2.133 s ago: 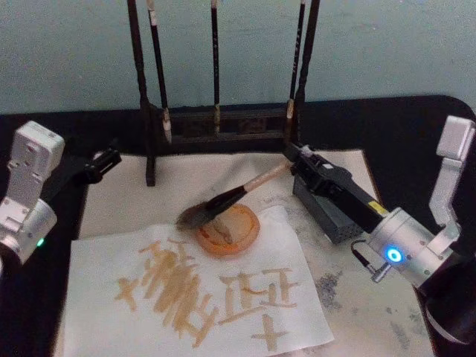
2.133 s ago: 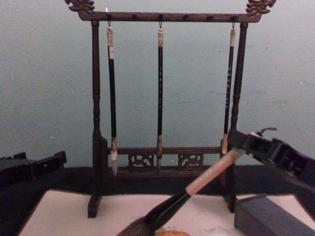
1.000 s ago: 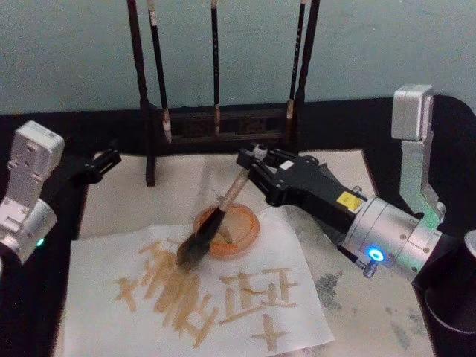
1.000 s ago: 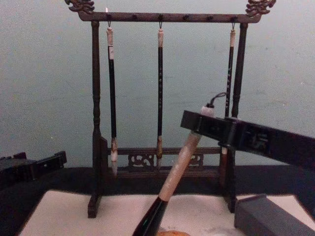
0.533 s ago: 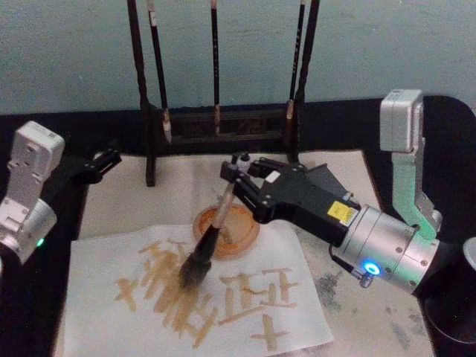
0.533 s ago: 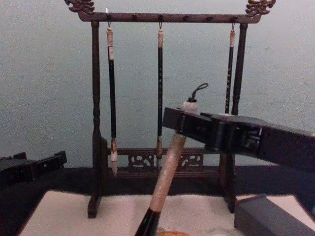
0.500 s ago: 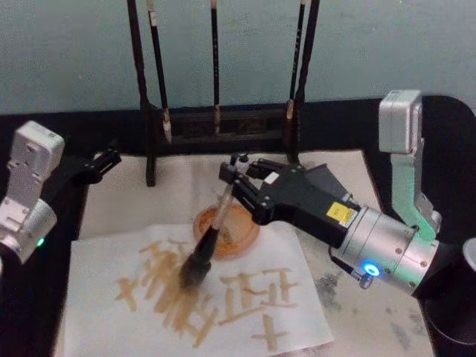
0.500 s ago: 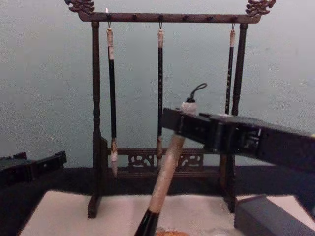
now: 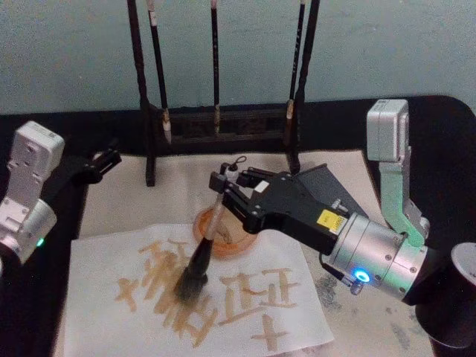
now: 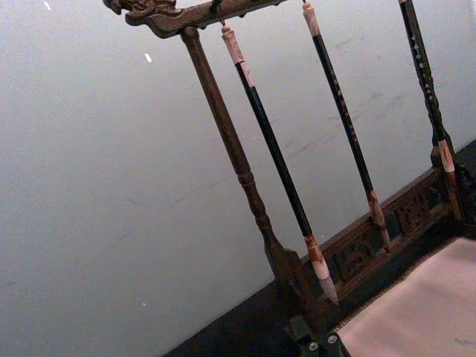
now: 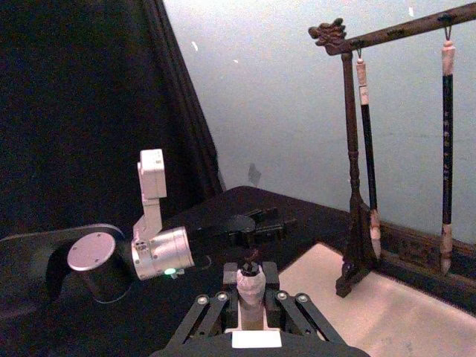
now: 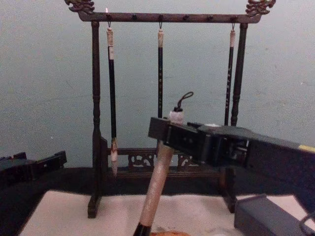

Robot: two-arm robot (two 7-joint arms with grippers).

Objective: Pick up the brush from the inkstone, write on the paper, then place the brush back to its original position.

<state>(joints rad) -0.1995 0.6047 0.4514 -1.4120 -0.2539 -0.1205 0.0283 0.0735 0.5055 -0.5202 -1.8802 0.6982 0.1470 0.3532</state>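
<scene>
The right gripper (image 9: 221,190) is clamped on the pale upper handle of the thick beige-and-black calligraphy brush (image 9: 201,255) (white cap and loop poke above it). The brush is tilted, with its bristles down on the off-white paper sheet (image 9: 97,253), left of the dark grey rectangular box (image 12: 261,216). The left gripper (image 9: 110,158) is parked at the far left.

Plain pale blue-green wall (image 12: 49,73) directly behind dark carved wooden rack (image 12: 95,98). Black-covered desk (image 9: 97,128) under rack. Black curtain (image 11: 74,97) off past rack's end.
</scene>
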